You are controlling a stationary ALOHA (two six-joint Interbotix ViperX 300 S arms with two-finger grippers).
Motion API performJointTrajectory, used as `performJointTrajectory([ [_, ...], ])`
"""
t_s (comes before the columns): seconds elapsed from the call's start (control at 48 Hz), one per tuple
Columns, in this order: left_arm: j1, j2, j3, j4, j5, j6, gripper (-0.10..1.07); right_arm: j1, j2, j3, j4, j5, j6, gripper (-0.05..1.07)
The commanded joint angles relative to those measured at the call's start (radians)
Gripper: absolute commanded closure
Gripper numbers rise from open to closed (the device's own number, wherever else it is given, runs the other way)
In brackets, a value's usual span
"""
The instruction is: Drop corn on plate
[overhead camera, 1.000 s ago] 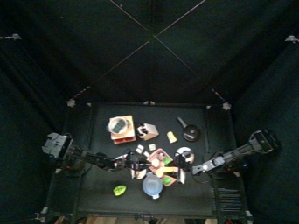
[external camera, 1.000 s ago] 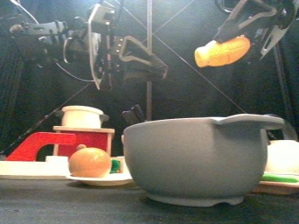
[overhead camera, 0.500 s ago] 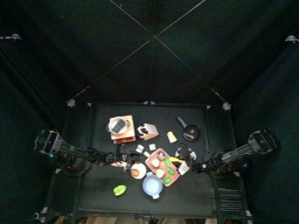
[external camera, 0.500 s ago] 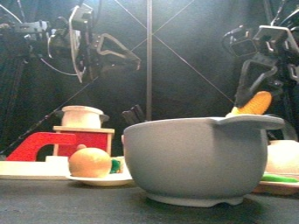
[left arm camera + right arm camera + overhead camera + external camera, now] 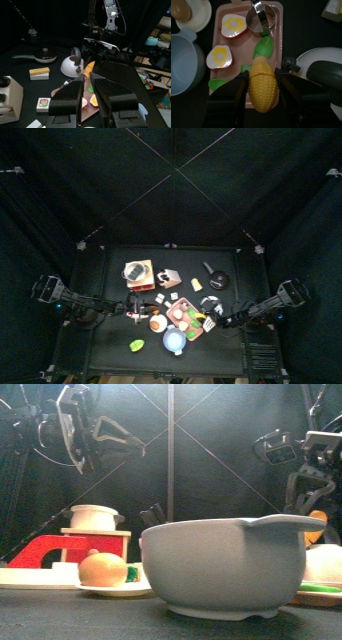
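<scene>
My right gripper (image 5: 262,80) is shut on a yellow corn cob (image 5: 261,86) and holds it just above a pink tray-like plate (image 5: 242,50). The plate carries two egg halves, a metal cup (image 5: 260,15) and a green leaf (image 5: 263,47). In the front view the corn (image 5: 317,524) shows low at the right, half hidden behind the big grey bowl (image 5: 227,569), under the right gripper (image 5: 310,492). In the top view that gripper (image 5: 214,318) is at the plate's right side. My left gripper (image 5: 85,79) is open and empty, raised at the left (image 5: 78,436).
A white kettle (image 5: 70,64) stands next to the plate. A round orange fruit on a small white dish (image 5: 103,569) and a red and white toy block (image 5: 67,546) stand left of the bowl. A black pan (image 5: 214,279) and a yellow block (image 5: 40,73) lie further back.
My right gripper has come down with the corn from high above to just over the pink plate. My left arm has drawn back to the left.
</scene>
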Motion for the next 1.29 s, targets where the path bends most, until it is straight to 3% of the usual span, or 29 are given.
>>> performJointTrajectory([
  [0.0, -0.003, -0.006, -0.012, 0.011, -0.005, 0.0, 0.36, 0.0, 0.012, -0.029, 0.015, 0.02, -0.003, 0.28],
  [0.354, -0.002, -0.002, -0.011, 0.011, -0.002, 0.0, 0.36, 0.0, 0.084, -0.055, 0.041, 0.044, -0.018, -0.01],
  [1.0, -0.003, -0.002, -0.011, 0.012, 0.006, 0.0, 0.36, 0.052, 0.066, -0.135, 0.023, 0.041, -0.02, -0.02],
  [1.271, -0.002, -0.002, -0.011, 0.012, 0.021, 0.0, 0.36, 0.072, 0.072, -0.187, -0.061, -0.034, -0.018, -0.02],
])
